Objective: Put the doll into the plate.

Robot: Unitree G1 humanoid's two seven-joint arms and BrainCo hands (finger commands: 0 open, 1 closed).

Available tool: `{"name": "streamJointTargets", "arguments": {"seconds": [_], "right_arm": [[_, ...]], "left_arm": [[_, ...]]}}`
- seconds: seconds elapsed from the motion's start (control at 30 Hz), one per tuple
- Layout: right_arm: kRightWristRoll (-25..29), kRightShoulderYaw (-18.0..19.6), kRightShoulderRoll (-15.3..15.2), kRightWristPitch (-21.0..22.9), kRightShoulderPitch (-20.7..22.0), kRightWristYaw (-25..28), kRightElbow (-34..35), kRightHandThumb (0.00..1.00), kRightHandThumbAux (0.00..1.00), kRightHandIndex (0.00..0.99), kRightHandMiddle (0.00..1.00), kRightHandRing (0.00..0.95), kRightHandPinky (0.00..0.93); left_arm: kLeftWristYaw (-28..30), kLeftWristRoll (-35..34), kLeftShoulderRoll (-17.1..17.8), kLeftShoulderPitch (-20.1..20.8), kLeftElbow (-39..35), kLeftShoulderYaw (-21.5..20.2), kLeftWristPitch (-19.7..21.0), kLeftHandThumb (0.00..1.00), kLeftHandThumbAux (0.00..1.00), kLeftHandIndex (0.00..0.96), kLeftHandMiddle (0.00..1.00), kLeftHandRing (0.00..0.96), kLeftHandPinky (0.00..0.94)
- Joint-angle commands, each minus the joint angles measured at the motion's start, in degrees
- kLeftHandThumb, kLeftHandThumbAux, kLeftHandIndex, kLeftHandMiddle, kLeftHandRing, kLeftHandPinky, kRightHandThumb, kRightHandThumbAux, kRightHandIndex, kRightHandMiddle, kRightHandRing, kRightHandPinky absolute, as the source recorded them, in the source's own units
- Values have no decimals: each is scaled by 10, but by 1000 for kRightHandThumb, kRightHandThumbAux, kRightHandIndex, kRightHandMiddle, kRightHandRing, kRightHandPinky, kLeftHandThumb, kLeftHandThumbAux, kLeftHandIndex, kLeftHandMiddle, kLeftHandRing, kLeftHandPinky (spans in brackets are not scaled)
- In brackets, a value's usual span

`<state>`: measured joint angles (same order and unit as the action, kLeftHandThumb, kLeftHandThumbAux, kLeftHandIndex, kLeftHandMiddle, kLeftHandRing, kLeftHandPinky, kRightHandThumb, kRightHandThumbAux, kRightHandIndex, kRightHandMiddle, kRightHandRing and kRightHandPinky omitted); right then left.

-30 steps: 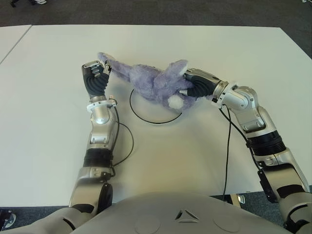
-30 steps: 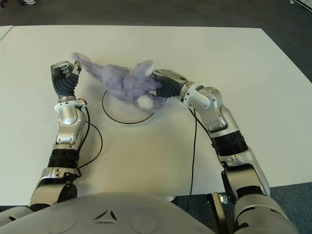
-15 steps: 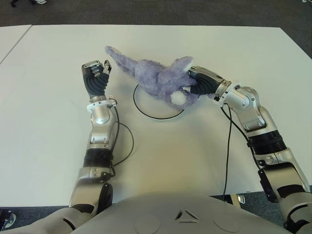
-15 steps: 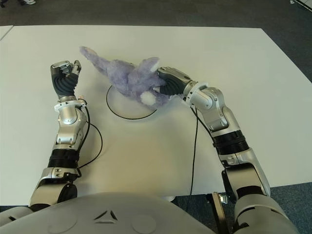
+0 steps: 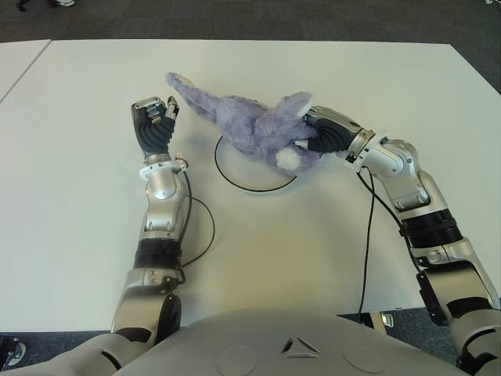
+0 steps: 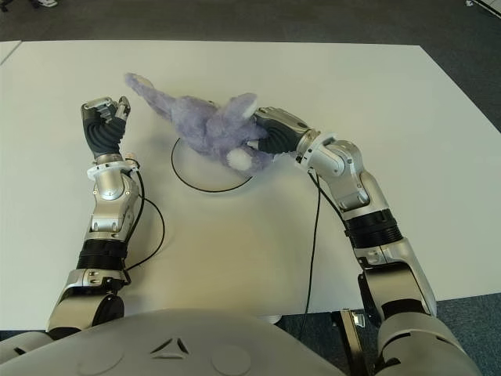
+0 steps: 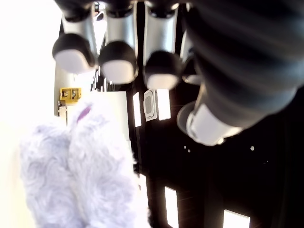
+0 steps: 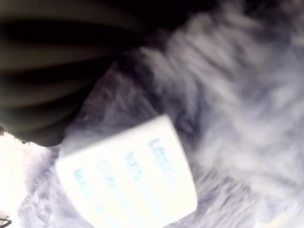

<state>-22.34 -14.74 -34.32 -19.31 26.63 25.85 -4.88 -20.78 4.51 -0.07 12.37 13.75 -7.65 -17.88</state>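
Note:
The purple plush doll (image 5: pixel 246 124) hangs over the far part of the plate (image 5: pixel 258 190), a white disc with a thin black rim. My right hand (image 5: pixel 317 139) is shut on the doll's thick end, to the right of the plate; in the right wrist view fur (image 8: pixel 228 95) and a white label (image 8: pixel 128 180) fill the picture. The doll's long thin end (image 5: pixel 178 83) points toward my left hand (image 5: pixel 154 125), which stays upright to the left of the plate, fingers curled and holding nothing. The left wrist view shows the plush tip (image 7: pixel 80 171) apart from the fingertips (image 7: pixel 116 66).
The white table (image 5: pixel 313 274) stretches around the plate. Black cables run along both forearms, one at the left (image 5: pixel 210 227) and one at the right (image 5: pixel 366 235). Dark floor lies past the table's far edge (image 5: pixel 250 19).
The doll's thin end has left my left hand. My right hand carried the doll right and slightly farther away, and the plate shifted a little to the right. The left hand stayed put.

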Motion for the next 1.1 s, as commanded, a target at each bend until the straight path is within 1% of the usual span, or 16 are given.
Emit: {"name": "streamJointTargets", "arguments": {"seconds": [0.03,0.1,0.17,0.27,0.37,0.47,0.6,0.9,1.1], "right_arm": [[19,-5,-15,-25,-2,36,-23,488,421,137,169,190,219],[26,-5,-15,-31,0,42,-28,435,384,84,86,107,145],[32,-4,-15,-36,1,46,-32,414,368,57,46,69,113],[56,1,-9,-41,0,56,-37,398,328,18,15,22,68],[82,8,-3,-49,-3,64,-40,402,281,6,4,7,22],[105,13,-1,-59,-5,71,-42,424,236,1,1,2,7],[114,18,1,-69,-5,75,-44,453,200,0,0,0,1],[126,29,8,-87,-8,68,-49,490,181,0,0,0,0],[126,39,11,-89,-14,58,-47,519,170,0,0,0,0]], "left_arm": [[2,5,-18,-88,40,5,6,524,761,840,900,906,901],[2,5,-19,-88,41,5,5,526,759,840,900,906,902],[2,5,-19,-88,42,6,4,527,759,840,900,906,902],[8,2,-17,-88,43,6,0,524,759,842,901,906,902],[14,-2,-17,-89,44,8,-3,514,765,841,901,907,899],[20,-7,-18,-89,45,8,-5,501,774,840,901,907,897],[22,-7,-20,-89,46,8,-8,491,782,837,901,906,896],[19,-3,-22,-88,48,10,-7,487,792,840,901,905,896],[25,-6,-21,-89,50,13,-10,489,795,846,902,907,894]]}}
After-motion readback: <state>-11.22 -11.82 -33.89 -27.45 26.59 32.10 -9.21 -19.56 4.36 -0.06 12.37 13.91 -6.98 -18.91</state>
